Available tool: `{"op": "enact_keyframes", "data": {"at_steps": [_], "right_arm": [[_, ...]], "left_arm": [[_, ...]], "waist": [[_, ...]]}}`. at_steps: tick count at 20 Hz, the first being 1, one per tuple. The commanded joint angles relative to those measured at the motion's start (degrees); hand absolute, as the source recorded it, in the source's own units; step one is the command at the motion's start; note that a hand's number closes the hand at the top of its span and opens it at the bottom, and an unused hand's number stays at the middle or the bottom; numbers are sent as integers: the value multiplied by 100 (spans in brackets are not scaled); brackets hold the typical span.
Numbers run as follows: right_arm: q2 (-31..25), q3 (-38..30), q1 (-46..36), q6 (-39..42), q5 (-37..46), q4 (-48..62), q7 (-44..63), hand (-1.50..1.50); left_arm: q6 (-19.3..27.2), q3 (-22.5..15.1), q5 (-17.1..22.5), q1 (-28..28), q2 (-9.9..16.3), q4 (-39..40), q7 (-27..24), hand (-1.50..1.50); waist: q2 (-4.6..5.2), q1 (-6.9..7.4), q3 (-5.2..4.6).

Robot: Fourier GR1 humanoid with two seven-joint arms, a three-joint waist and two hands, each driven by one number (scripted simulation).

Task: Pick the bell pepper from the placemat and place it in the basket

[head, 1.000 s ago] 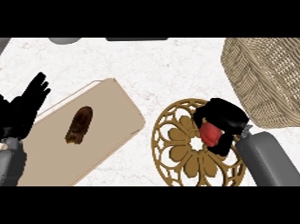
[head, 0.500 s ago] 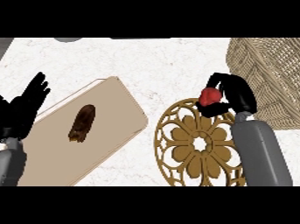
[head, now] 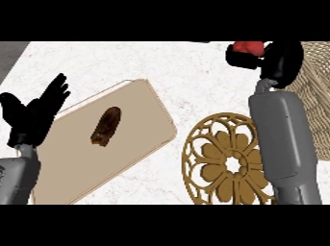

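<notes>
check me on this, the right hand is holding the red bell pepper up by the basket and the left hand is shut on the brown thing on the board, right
Not quite. The head view shows the left hand open and resting at the left edge, clear of the brown item, which lies untouched on the board. The rest holds: the right hand is curled round the red bell pepper beside the basket.

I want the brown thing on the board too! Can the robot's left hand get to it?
Probably yes. The left hand is open, fingers up, right beside the cutting board, and nothing lies between it and the brown thing. The right hand is busy holding the red bell pepper.
</notes>
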Motion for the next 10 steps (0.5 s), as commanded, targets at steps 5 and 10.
{"op": "enact_keyframes", "data": {"at_steps": [5,10], "right_arm": [[-71,-346,-1737,-855,1976,1036,2618,150],[-485,-561,-2678,-667,3019,1815,3616,150]], "left_arm": [[-72,-111,-34,-311,-12,116,116,0],[87,-131,-130,-412,-73,97,160,0]], "waist": [[41,115,-31],[48,106,-9]]}}
